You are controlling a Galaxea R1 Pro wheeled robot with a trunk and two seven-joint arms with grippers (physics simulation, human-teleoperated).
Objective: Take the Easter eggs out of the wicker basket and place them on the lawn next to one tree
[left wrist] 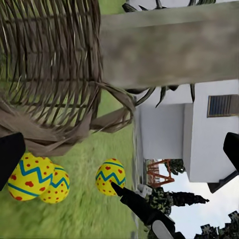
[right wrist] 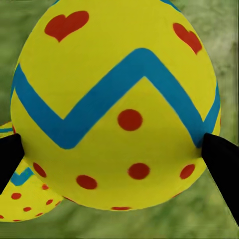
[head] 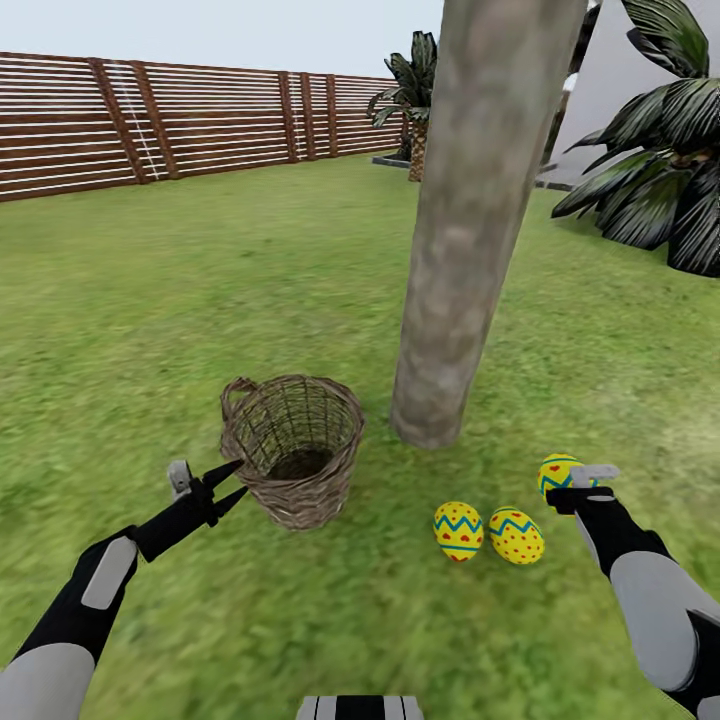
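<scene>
Right wrist view, right end effector (right wrist: 119, 149) grasping Easter egg (right wrist: 114, 104), left end effector (head: 235, 482) released beside wicker basket (head: 292, 447).

Open green grass lawn (head: 150, 300) gives free room left & in front of the brown open-weave wicker basket (head: 292, 445). Thick grey-brown mottled tree trunk (head: 470, 220) blocks passage just right of it; two yellow zigzag-banded eggs (head: 488, 533) lie near trunk base, dark palm fronds (head: 660, 190) crowd far right.
</scene>
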